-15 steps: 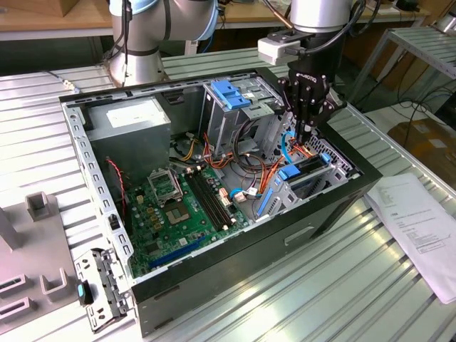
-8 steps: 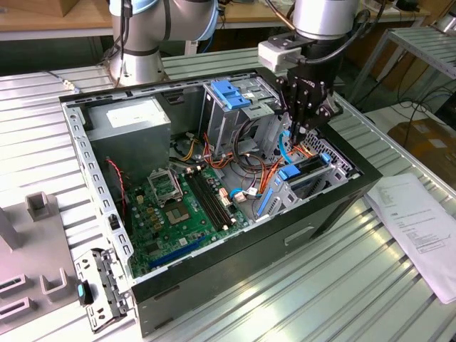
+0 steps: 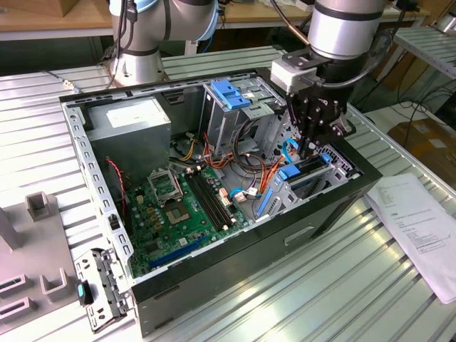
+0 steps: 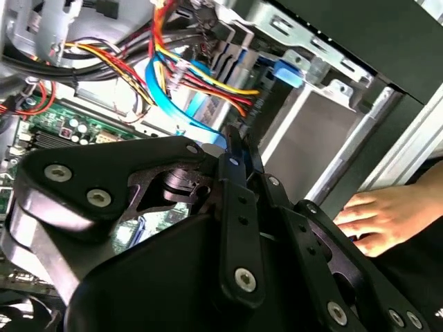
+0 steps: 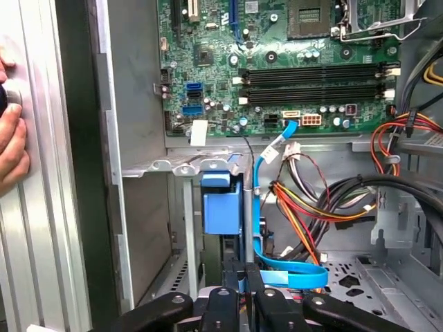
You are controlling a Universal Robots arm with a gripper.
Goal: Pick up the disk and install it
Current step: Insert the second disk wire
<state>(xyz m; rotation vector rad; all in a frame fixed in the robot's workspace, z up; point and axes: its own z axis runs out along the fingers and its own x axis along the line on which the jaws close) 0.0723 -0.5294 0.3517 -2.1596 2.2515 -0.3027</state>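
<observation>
Gripper [image 3: 308, 148] stood nearly closed, fingers pinched on the disk [image 3: 305, 173], which sat edge-up in the drive bay at the computer case's [image 3: 235, 263] front corner. Case lay open on a ribbed metal table [image 3: 335, 285]. Paper sheet [image 3: 420, 221] lay nearby. Hand [image 4: 377, 218] rested outside the case; cables [image 5: 311, 200] crowded the bay.

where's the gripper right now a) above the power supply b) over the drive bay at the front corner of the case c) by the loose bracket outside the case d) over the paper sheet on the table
b, in the exterior view the gripper hangs inside the open case, right above the drive bay with its blue rails, away from the power supply and the paper.
</observation>
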